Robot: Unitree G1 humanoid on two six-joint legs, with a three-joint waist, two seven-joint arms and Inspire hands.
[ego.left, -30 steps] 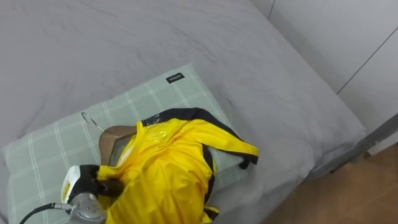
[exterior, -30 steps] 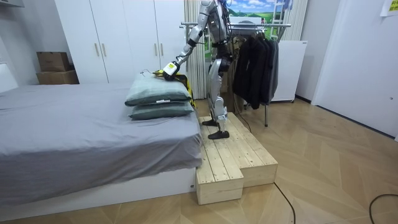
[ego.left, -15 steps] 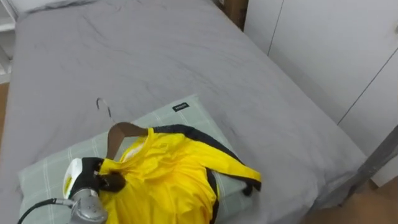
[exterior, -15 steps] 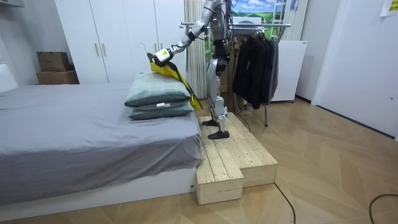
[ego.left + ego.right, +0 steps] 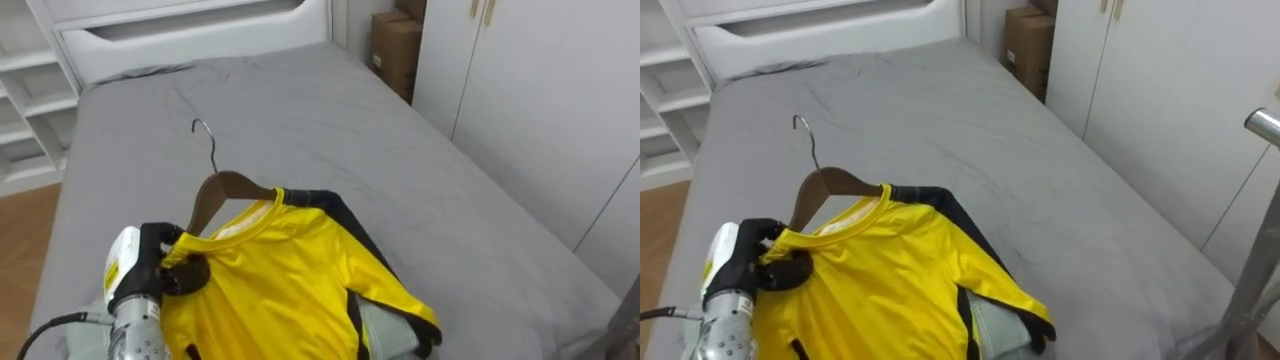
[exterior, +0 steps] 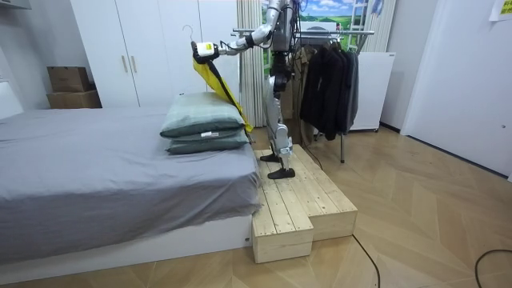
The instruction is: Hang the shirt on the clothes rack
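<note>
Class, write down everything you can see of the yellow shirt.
The yellow shirt looks glossy and smooth, with a round collar and dark trim along one side. It is draped on a brown wooden hanger with a metal hook. The left hand grips its shoulder, fingers curled, holding it up above the grey bed. In the room view it hangs at a slant beside the stacked pillows.

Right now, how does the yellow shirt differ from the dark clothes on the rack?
The yellow shirt is bright with dark trim; the dark clothes are black or nearly so. The shirt is one garment, held up above the pillows by the left hand, shut on its wooden hanger; the dark clothes are several, hanging on the rack beside the robot. Both hang down.
</note>
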